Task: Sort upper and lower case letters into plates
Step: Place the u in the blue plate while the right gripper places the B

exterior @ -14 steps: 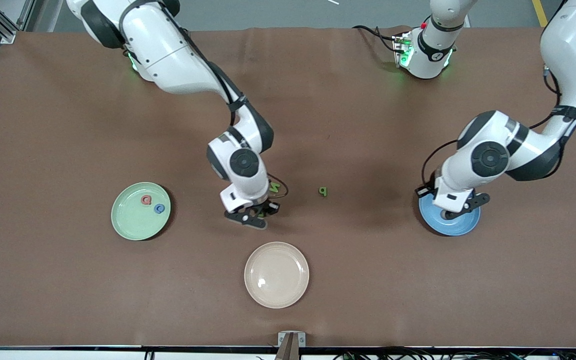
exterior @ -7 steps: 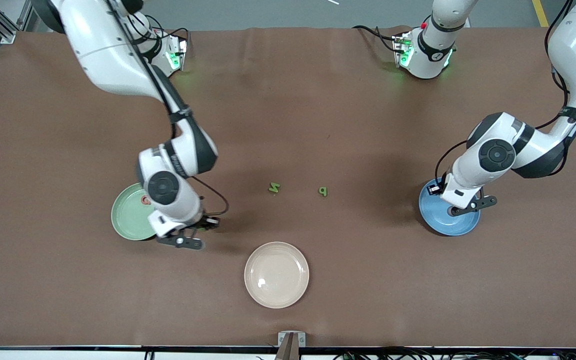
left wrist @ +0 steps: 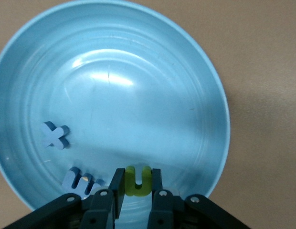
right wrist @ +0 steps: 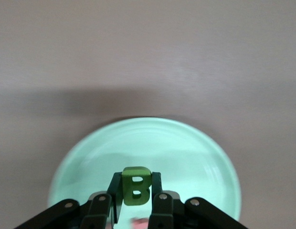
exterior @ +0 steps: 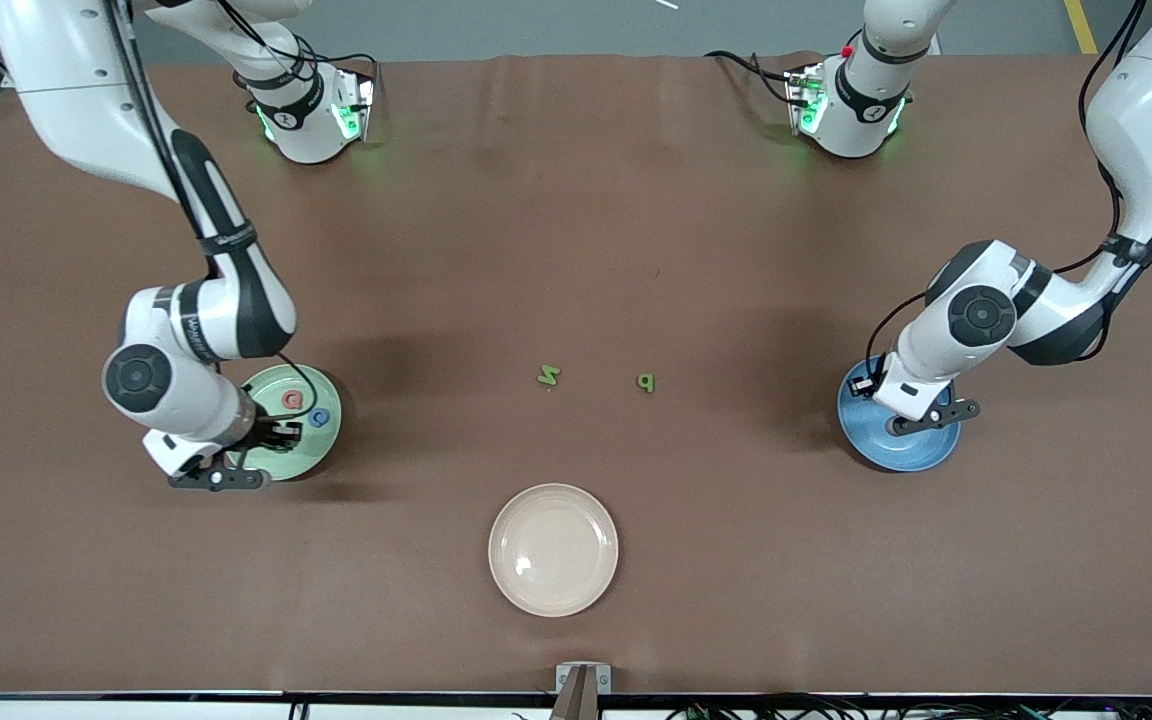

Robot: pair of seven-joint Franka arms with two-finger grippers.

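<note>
The mint green plate [exterior: 311, 452] lies toward the right arm's end and holds a red letter [exterior: 292, 400] and a blue letter [exterior: 319, 417]. My right gripper [exterior: 274, 433] hangs over it, shut on a green letter B [right wrist: 136, 187]; the plate fills the lower half of the right wrist view [right wrist: 148, 143]. The blue plate [exterior: 871, 450] lies toward the left arm's end. My left gripper [exterior: 921, 420] is over it, shut on a yellow-green letter u [left wrist: 138, 181]. In the blue plate [left wrist: 138, 86] lie a blue x [left wrist: 55, 136] and a blue w [left wrist: 81, 182].
A green N [exterior: 548, 376] and a small green p [exterior: 645, 382] lie loose on the brown table mid-way between the plates. A cream-beige plate [exterior: 553, 550] stands empty nearer the front camera.
My right arm swung from beside the green N at mid-table to over the mint green plate, carrying the B. My left gripper shifted slightly over the blue plate.
</note>
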